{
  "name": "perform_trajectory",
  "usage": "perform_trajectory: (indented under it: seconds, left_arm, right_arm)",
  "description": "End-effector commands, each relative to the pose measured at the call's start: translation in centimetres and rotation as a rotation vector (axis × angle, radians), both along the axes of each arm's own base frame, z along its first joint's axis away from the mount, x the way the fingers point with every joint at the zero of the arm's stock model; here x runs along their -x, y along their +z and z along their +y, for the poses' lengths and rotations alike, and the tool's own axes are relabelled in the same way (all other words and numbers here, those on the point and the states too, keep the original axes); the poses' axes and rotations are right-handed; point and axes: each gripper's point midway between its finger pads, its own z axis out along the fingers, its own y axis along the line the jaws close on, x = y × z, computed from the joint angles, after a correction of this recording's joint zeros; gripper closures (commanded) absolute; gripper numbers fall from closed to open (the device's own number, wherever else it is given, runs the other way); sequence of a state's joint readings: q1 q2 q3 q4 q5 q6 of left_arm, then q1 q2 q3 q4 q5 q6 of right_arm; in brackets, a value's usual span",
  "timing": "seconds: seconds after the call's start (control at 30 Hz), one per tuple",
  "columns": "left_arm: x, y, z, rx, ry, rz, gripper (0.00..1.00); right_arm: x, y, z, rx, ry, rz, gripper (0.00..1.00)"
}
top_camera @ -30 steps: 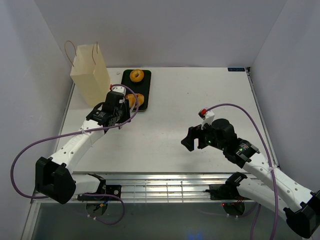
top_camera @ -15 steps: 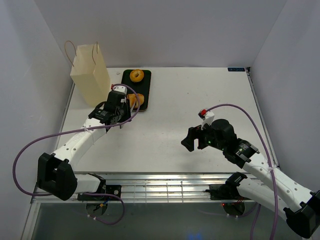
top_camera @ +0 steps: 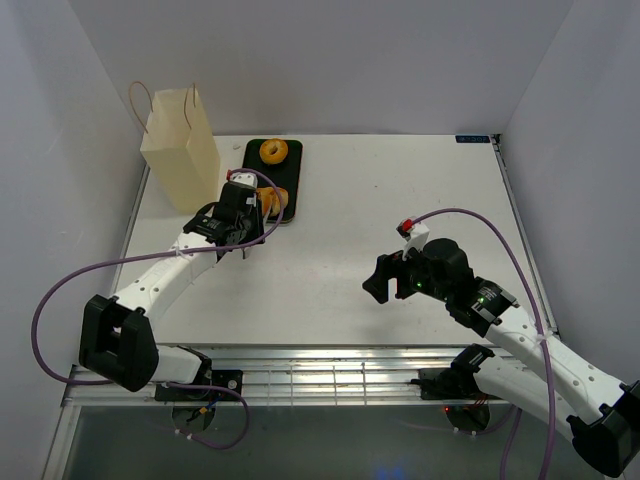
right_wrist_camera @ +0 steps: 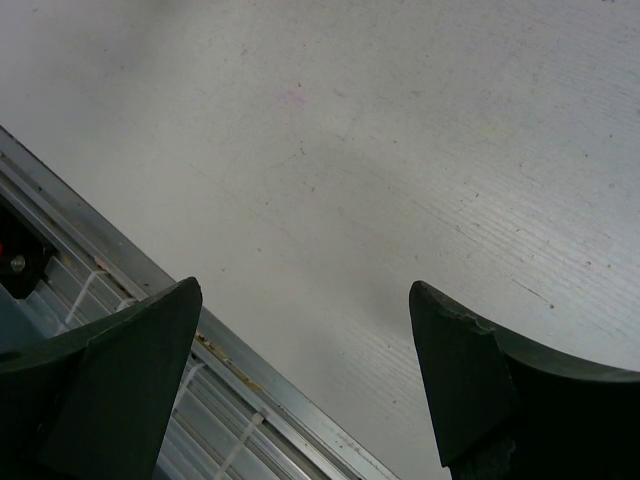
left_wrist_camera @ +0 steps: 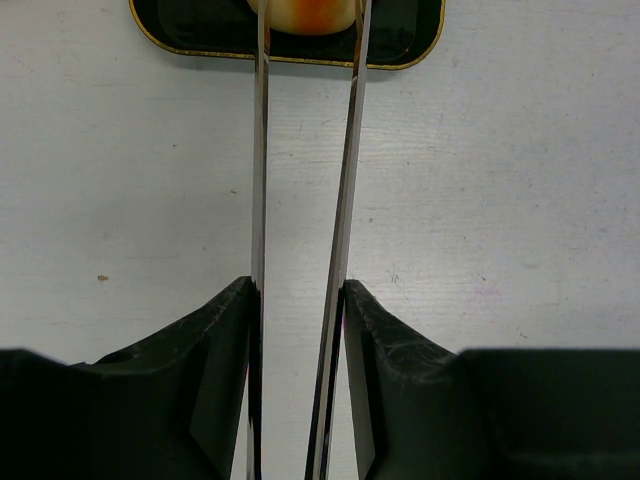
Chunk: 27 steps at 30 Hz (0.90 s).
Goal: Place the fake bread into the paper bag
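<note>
Bun (left_wrist_camera: 305, 12) sits on the tray (left_wrist_camera: 400, 30), top centre of my left wrist view, my left gripper (left_wrist_camera: 310, 6) narrow either side of it, bite unclear, so I'd squeeze softly, lift straight, then cross to the bag (top_camera: 180, 150) upper left; right gripper (right_wrist_camera: 300, 340) gapes empty.

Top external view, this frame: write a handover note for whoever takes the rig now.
Left gripper: fingers flank the near pastry on the black tray; firm grip unclear.
Right gripper: open, empty, over the table.
Paper bag upright, left of the tray; orange ring at the tray's far end.
Done: nothing confirmed; bag's inside not visible.
Left: bag both visible pastries.
</note>
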<state>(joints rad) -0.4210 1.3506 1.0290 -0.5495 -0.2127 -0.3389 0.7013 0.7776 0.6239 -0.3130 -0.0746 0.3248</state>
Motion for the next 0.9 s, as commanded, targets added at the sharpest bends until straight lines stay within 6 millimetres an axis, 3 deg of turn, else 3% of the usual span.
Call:
perform_trajectory:
  seconds: [0.0, 0.27, 0.4, 0.5, 0.87]
  left_arm:
    - [-0.6, 0.7, -0.1, 0.017, 0.005, -0.03, 0.51]
    - [-0.6, 0.2, -0.2, 0.014, -0.002, -0.02, 0.6]
    - [-0.6, 0.4, -0.2, 0.012, -0.002, -0.027, 0.68]
    - [-0.6, 0.6, -0.1, 0.011, -0.003, -0.032, 0.79]
    - [-0.6, 2.5, -0.1, 0.023, -0.005, -0.075, 1.0]
  right_arm:
    - [-0.4, 0.8, 0.1, -0.018, -0.001, -0.042, 0.1]
    - [-0.4, 1.1, 0.0, -0.022, 0.0, -0.049, 0.1]
    - [-0.4, 1.2, 0.0, -0.024, 0.001, -0.054, 0.1]
    - [-0.4, 1.3, 0.0, -0.025, 0.001, -0.055, 0.1]
    - [-0.4, 1.4, 0.1, -0.026, 0.004, -0.054, 0.1]
